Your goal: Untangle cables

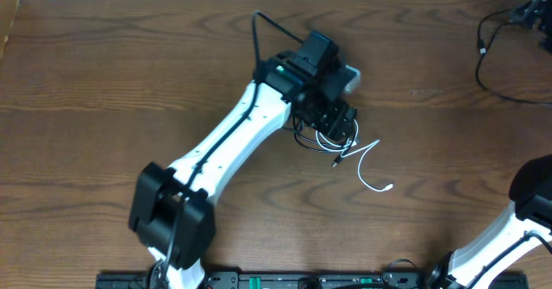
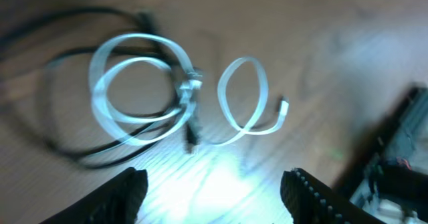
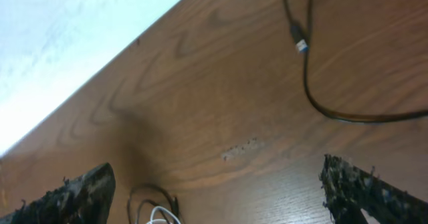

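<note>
The cables lie tangled mid-table. The white cable (image 2: 134, 90) is coiled in loops, with a smaller loop to the right ending in a small plug (image 2: 284, 110). The black cable (image 2: 53, 83) loops under and to the left of it. From overhead, the white cable (image 1: 373, 179) trails right of the bundle and the black cable (image 1: 304, 139) curls at its left. My left gripper (image 2: 214, 197) hovers open well above the bundle (image 1: 341, 127), with nothing between its fingers (image 2: 127, 197). My right gripper (image 3: 221, 194) is open and empty, and both cords (image 3: 157, 210) peek in at the bottom of its view.
A loose black USB cable (image 1: 500, 65) with a plug (image 3: 299, 47) curves across the far right of the table. The right arm (image 1: 526, 220) sits at the near right corner. The table's far edge (image 3: 134, 43) meets a white wall.
</note>
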You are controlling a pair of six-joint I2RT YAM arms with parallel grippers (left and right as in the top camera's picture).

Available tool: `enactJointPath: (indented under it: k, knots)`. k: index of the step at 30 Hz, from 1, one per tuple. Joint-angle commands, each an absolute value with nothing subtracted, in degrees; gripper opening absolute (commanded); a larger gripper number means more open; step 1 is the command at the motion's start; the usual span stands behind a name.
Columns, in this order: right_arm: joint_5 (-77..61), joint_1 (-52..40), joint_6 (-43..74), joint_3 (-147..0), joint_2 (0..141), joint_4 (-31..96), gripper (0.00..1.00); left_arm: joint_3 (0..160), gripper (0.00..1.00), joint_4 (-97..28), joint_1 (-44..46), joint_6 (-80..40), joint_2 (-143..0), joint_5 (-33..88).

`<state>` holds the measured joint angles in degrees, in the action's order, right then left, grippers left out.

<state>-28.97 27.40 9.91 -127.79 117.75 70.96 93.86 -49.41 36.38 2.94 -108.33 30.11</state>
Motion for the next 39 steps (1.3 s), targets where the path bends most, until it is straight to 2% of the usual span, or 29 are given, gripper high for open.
enactJointPath:
  k: [1,10,12,14,15,17,24,27,39]
  knots:
    - [-30.3,26.1,5.6,-127.7,117.8,71.7,0.95,93.2,0.72,-48.1,37.5,7.6,-112.6,37.0]
    - [-30.0,24.3,4.1,-127.7,117.8,73.6,0.94,93.2,0.71,-42.7,40.9,7.5,-121.9,36.9]
    - [-30.0,24.3,4.1,-127.7,117.8,73.7,0.93,93.2,0.67,-42.7,41.6,7.5,-122.7,36.9]
    - [-30.0,24.3,4.2,-127.7,117.8,73.8,0.93,93.2,0.50,-42.7,42.1,7.5,-123.1,36.8]
    - [-30.0,24.2,4.1,-127.7,117.8,73.8,0.93,93.2,0.29,-42.7,42.2,7.5,-123.1,36.5]
    - [-30.0,24.2,4.1,-127.7,117.8,74.2,0.93,93.3,0.08,-42.8,42.2,7.4,-123.0,35.5]
    - [-30.1,23.6,4.2,-127.7,117.8,75.3,0.92,98.0,0.07,-47.4,40.1,1.6,-116.6,27.1]
    - [-32.1,23.2,4.2,-127.7,117.8,75.7,0.88,99.7,0.07,-47.7,39.5,1.2,-109.8,24.6]
    - [-35.1,17.5,3.8,-127.7,117.8,76.6,0.87,100.1,0.07,-35.1,39.6,-1.6,-85.0,19.8]
